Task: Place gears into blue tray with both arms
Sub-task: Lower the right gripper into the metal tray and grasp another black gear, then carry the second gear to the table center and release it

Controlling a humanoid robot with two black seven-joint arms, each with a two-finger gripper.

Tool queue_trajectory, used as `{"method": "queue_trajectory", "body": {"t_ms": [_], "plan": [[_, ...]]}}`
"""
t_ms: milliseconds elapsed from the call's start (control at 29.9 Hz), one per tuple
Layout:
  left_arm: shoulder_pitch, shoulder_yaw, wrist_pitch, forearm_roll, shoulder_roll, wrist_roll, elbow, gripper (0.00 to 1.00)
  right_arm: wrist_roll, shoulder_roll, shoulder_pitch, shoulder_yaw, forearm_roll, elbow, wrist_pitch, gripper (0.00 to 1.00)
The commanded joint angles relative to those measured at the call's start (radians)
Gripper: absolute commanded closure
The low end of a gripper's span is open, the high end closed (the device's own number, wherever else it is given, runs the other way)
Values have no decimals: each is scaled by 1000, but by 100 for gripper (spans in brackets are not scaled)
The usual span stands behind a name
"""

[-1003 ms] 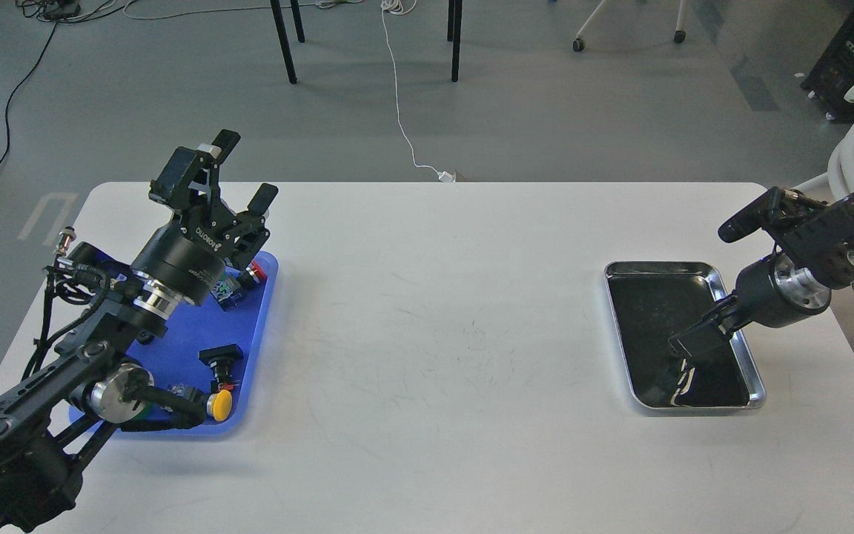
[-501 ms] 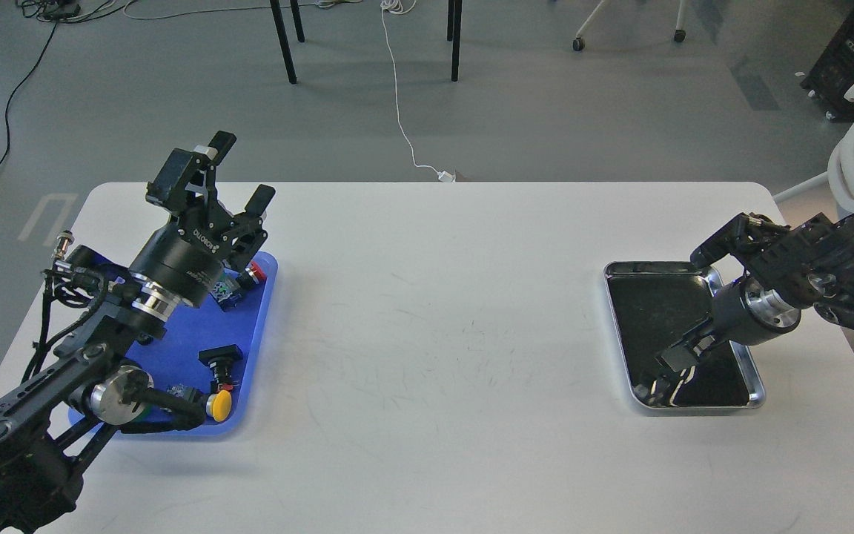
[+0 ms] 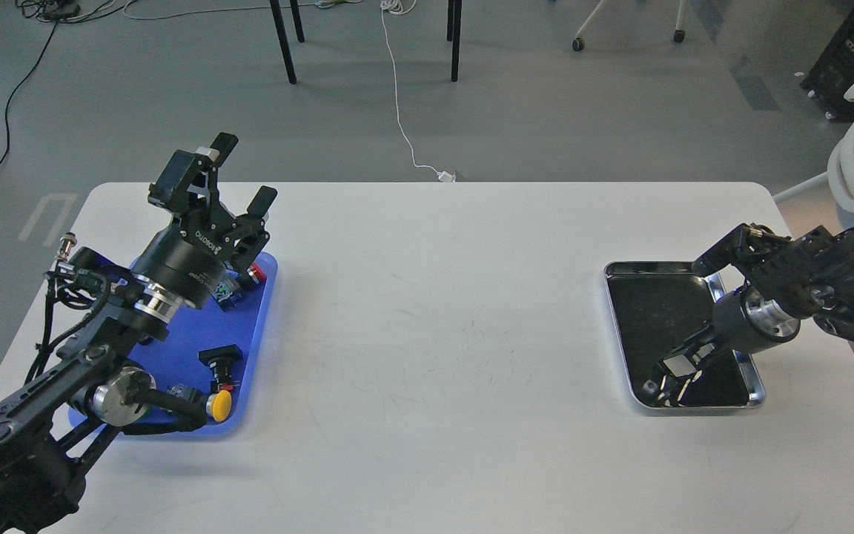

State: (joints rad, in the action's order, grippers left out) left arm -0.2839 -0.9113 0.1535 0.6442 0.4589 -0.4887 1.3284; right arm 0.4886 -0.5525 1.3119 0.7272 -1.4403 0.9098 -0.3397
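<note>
The blue tray (image 3: 175,337) lies at the table's left and holds push-button switches with red (image 3: 253,274), black (image 3: 221,357) and yellow (image 3: 219,404) caps. My left gripper (image 3: 243,172) is raised over the tray's far end, open, with nothing between its fingers. My right gripper (image 3: 670,374) reaches down into the front part of the silver-rimmed metal tray (image 3: 612,271) at the right. Its dark fingers merge with the black lining, so their state is unclear. The gears cannot be made out against that lining.
The left arm's elbow and cables hang over the near-left part of the blue tray. Bare white tabletop (image 3: 434,334) stretches between the two trays. Chair legs and a white cable are on the floor beyond the far edge.
My right gripper has swung down and to the left, deeper toward the metal tray's front-left corner. The left arm has barely moved.
</note>
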Motion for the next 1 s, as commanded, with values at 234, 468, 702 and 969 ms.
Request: {"method": "queue_trajectory", "body": {"t_ms": [234,468,702,969], "plan": [[0,0,0,0,4,0,0,2,0,5,0,0,-2,-2,8,62],[0,0,1,0,4,0,0,2,0,6,6,0,0,3,10,75],[0,0,1,0,6,0,0,2,0,-24,62,-9,9,58,8,78],[0,-21,1,-2,7,0,1,2,0,-29,242,-35,197,181,-2,78]]}}
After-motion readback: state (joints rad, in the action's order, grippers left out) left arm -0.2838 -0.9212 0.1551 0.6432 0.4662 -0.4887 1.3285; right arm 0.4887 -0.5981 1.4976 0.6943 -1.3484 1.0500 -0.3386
